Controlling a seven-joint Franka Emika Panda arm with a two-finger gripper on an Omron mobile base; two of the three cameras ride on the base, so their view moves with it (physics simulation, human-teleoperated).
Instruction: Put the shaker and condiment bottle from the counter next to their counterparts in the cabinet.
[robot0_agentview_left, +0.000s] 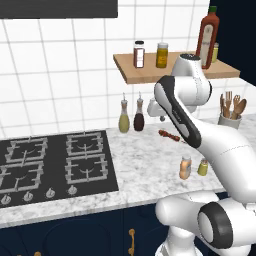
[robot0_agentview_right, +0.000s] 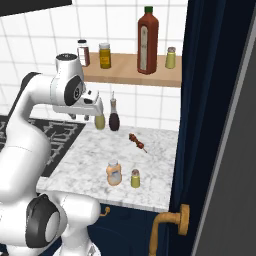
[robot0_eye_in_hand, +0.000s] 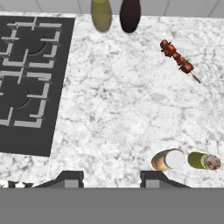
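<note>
Jaws (robot0_eye_in_hand: 111, 180) empty, poised above counter (robot0_eye_in_hand: 122, 109), pointing straight down

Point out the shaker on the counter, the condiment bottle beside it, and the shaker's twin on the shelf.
shaker (robot0_agentview_right: 135, 178): right base view, on its yellow-green body.
condiment bottle (robot0_agentview_right: 114, 173): right base view, on its peach-orange body.
twin shaker (robot0_agentview_right: 171, 58): right base view, on its body, on the shelf.

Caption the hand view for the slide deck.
Empty end effector above the marbled counter, condiment bottle and shaker standing side by side near the front edge.
</note>
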